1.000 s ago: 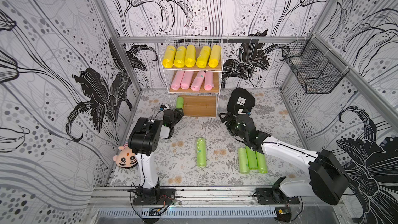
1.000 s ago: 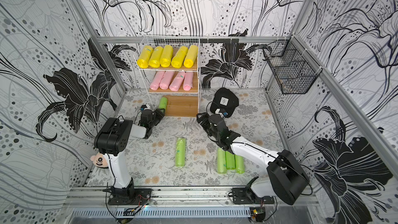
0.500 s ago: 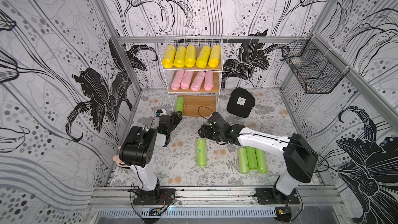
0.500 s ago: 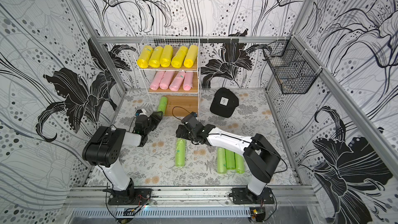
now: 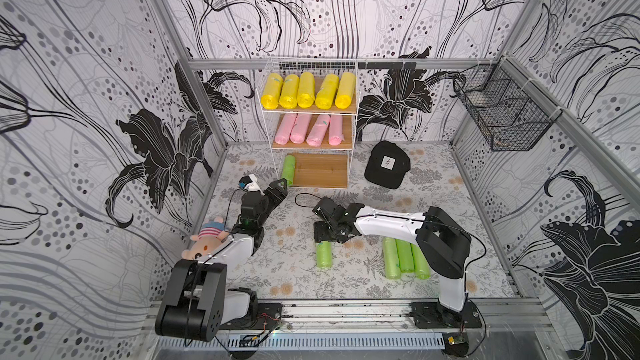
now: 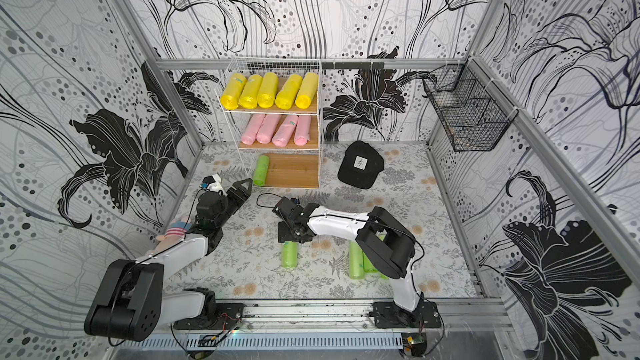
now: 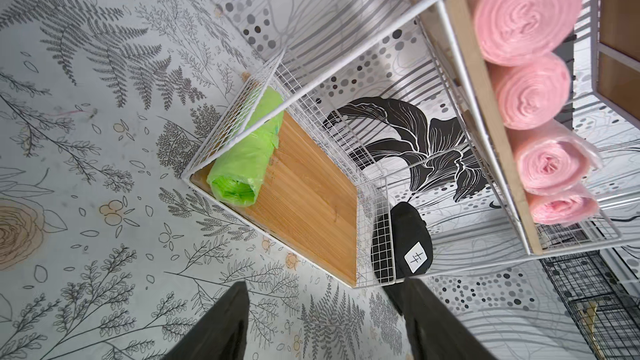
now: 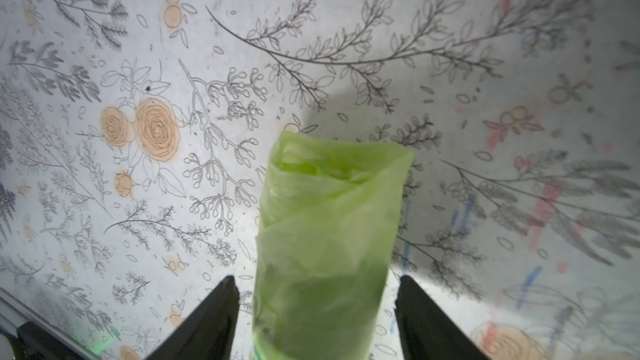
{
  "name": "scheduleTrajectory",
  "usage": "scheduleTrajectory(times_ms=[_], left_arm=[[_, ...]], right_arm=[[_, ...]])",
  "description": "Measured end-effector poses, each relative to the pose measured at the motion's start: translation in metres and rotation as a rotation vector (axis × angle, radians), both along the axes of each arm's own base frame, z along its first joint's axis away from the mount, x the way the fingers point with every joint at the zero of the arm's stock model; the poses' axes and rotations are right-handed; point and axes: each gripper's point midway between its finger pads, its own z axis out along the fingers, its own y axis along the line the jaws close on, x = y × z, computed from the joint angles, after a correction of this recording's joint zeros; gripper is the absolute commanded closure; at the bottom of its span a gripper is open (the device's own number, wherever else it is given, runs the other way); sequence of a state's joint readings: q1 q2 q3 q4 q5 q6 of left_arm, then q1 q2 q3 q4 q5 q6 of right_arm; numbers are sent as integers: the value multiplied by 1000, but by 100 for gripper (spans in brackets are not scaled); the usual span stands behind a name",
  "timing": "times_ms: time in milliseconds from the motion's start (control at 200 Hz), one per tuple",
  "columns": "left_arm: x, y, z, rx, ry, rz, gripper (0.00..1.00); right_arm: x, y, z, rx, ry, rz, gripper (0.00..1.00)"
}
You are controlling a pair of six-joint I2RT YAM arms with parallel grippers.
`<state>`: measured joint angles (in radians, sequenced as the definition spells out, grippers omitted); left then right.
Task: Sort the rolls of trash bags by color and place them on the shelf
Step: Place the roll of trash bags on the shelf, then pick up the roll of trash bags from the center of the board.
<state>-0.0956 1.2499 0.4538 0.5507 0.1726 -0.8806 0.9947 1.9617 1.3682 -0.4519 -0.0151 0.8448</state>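
- Left arm (image 5: 239, 247): stretched low from 7 o'clock toward the shelf (image 5: 322, 171) at 12 o'clock. Left fingers (image 7: 214, 323) are apart with nothing between them, tips near the bottom board's front edge.
- Right arm (image 5: 388, 225): reaches from 5 o'clock to the centre of the bench (image 5: 294, 278), wrist pitched down. Right fingers (image 8: 207, 320) are apart, straddling the 12 o'clock end of the lone green roll (image 8: 325, 237); a thin gap shows on each side.
- Lone green roll: lies flat on the bench; glossy crinkled film, loose at its end.
- Shelf: five yellow rolls (image 5: 306, 90) on top, four pink rolls (image 5: 301, 129) in the middle, and one shelved green roll (image 7: 246, 161) at the bottom board's 9 o'clock edge.
- Three green rolls (image 5: 403, 256): side by side and touching, at 5 o'clock on the bench.
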Motion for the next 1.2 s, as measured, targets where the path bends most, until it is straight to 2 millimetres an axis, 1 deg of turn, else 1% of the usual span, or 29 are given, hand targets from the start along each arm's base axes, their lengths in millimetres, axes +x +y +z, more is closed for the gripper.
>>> scheduleTrajectory(times_ms=[45, 110, 215, 310, 446, 506, 571, 621, 681, 731, 791, 896, 1016, 1091, 1202], left_arm=[[-3, 0, 3, 10, -3, -2, 27], [-6, 1, 6, 22, -4, -6, 27], [-9, 0, 6, 30, 5, -13, 27], [-12, -2, 5, 26, 15, -28, 27], [-16, -9, 11, -9, 12, -61, 26], [-19, -14, 16, -37, 6, -81, 26], [-22, -21, 22, -75, -3, -107, 25], [-25, -27, 27, -109, -13, -129, 24], [-28, -37, 32, -154, -22, -165, 23], [-31, -46, 34, -187, -22, -194, 22], [-35, -58, 38, -226, -25, -235, 21], [-42, -80, 46, -282, -36, -311, 20], [-50, -102, 50, -326, -38, -378, 18], [-54, -116, 53, -358, -41, -418, 18], [-59, -137, 56, -399, -48, -472, 16]], right_arm=[[1, 2, -3, -4, 2, 2, 33], [2, 3, -8, -13, 6, 5, 34], [2, 2, -16, -30, 13, 10, 41], [2, 2, -16, -34, 7, 15, 50], [8, 1, -12, -12, -25, 1, 54], [11, -9, -8, 13, -50, -26, 55], [16, -30, 0, 48, -76, -79, 55], [22, -47, 11, 88, -102, -137, 55], [33, -66, 29, 157, -148, -213, 55], [46, -80, 51, 229, -203, -287, 55], [59, -90, 78, 318, -266, -357, 53], [74, -93, 125, 476, -370, -438, 54], [83, -94, 168, 618, -454, -498, 54], [88, -95, 187, 686, -489, -534, 55], [92, -95, 202, 758, -509, -572, 55]])
